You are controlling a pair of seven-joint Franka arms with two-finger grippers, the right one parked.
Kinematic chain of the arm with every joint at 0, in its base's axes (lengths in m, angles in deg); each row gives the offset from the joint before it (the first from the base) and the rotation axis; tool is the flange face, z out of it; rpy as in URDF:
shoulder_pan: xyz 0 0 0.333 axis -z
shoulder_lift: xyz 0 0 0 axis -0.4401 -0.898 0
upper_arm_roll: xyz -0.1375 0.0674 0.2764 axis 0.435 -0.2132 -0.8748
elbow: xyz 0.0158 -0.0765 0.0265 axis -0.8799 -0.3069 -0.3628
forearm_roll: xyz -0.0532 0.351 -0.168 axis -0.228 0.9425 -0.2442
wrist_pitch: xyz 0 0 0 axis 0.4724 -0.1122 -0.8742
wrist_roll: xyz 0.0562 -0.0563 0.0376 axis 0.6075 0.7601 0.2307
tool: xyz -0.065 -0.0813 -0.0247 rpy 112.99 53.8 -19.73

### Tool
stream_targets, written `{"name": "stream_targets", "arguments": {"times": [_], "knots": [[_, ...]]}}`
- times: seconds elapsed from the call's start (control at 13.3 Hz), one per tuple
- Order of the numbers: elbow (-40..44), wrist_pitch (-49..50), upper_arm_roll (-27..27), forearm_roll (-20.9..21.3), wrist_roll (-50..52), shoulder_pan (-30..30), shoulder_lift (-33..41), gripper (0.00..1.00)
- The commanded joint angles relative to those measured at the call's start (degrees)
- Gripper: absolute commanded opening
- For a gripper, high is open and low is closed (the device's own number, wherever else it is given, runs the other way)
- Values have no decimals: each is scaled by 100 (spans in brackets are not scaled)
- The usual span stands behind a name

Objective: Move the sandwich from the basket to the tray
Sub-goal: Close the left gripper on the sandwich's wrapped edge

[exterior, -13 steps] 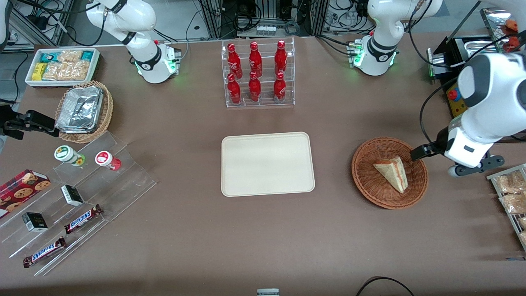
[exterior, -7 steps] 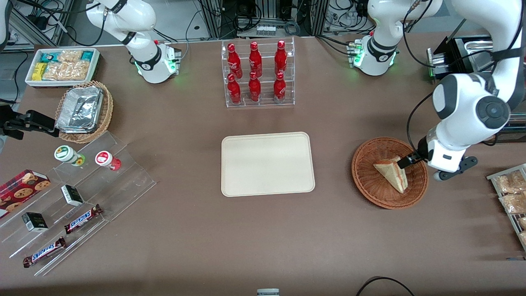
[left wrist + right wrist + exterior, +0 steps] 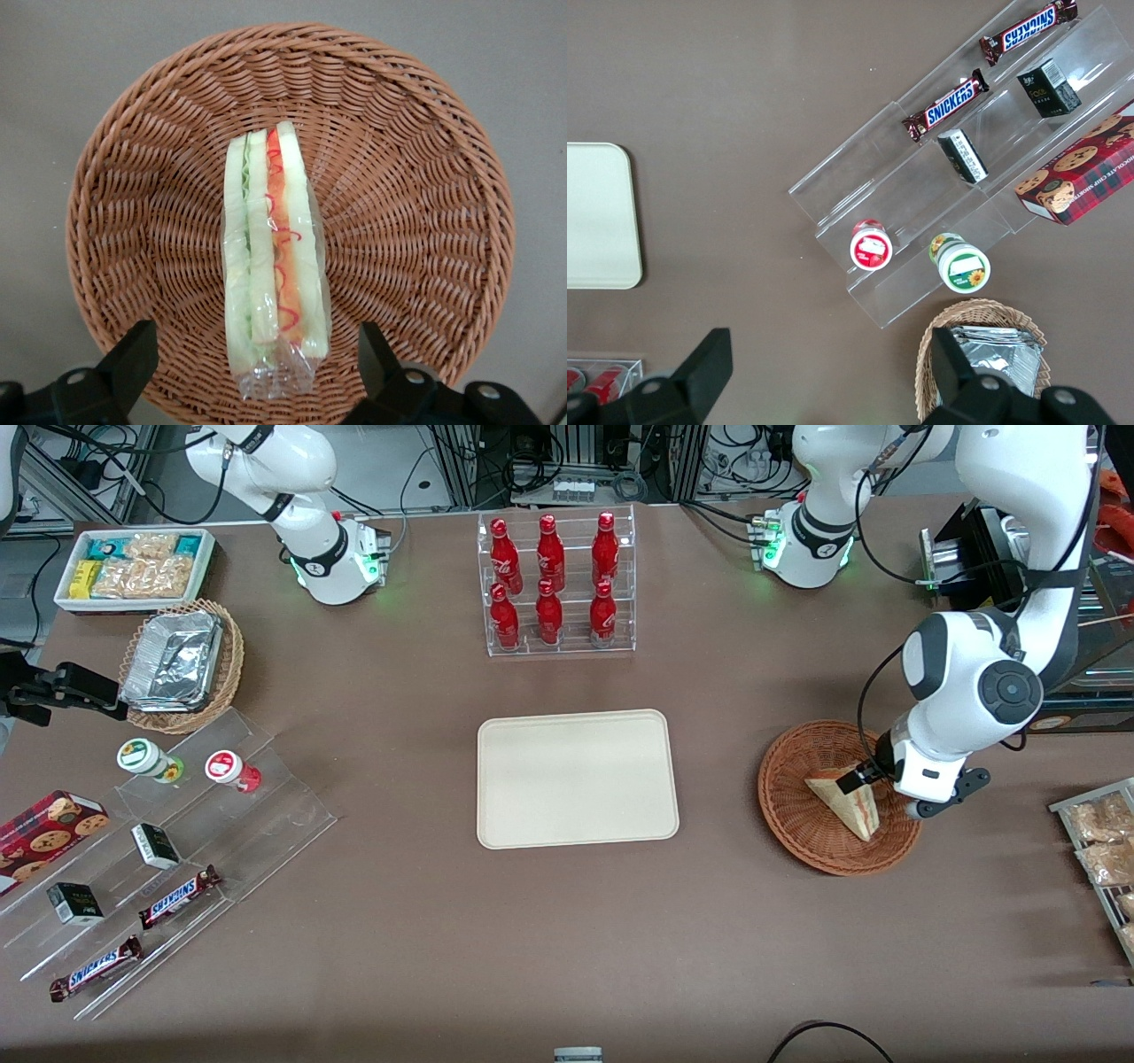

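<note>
One sandwich (image 3: pixel 846 802), one basket (image 3: pixel 802 819), one tray (image 3: pixel 576 777). Other counts: six red bottles (image 3: pixel 549 580) in a clear rack at the table's edge farthest from the front camera; two Snickers bars (image 3: pixel 177 895), two small dark boxes (image 3: pixel 155 844), two lidded cups (image 3: pixel 146 757) and one cookie box (image 3: pixel 49 828) on a clear stepped stand (image 3: pixel 266 815) at the parked arm's end; one tan wicker basket with foil containers (image 3: pixel 177 664); one white bin of snack packets (image 3: pixel 133 567) at that end's corner farthest from the camera.

Surface: brown table (image 3: pixel 443 939), matte. Cables and equipment racks past its edge farthest from the camera.

Tray lies flat at mid-table, bare. Basket sits toward the working arm's end, well apart from the tray. Sandwich lies in the basket's middle, film-wrapped, cut side up with red and green layers showing in the wrist view (image 3: pixel 270 283).

Gripper (image 3: pixel 864 778) is well above the basket, at the sandwich's wide end. Fingers (image 3: pixel 133 354) are spread wide, one on each side of the sandwich with clear gaps; nothing is gripped.
</note>
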Motion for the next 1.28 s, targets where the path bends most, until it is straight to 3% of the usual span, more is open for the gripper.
{"name": "stream_targets", "arguments": {"times": [0.0,0.6,0.68,0.75,0.9,0.98,1.2], "knots": [[-50,-253,1,47,232,36,-81,100],[-86,-421,1,38,232,36,-354,98],[-77,-421,1,38,250,36,-380,90],[-77,-447,1,29,346,36,-407,74],[2,-439,9,38,574,45,-424,8],[55,-395,9,38,584,45,-424,0],[353,51,27,64,549,62,-363,0]]}}
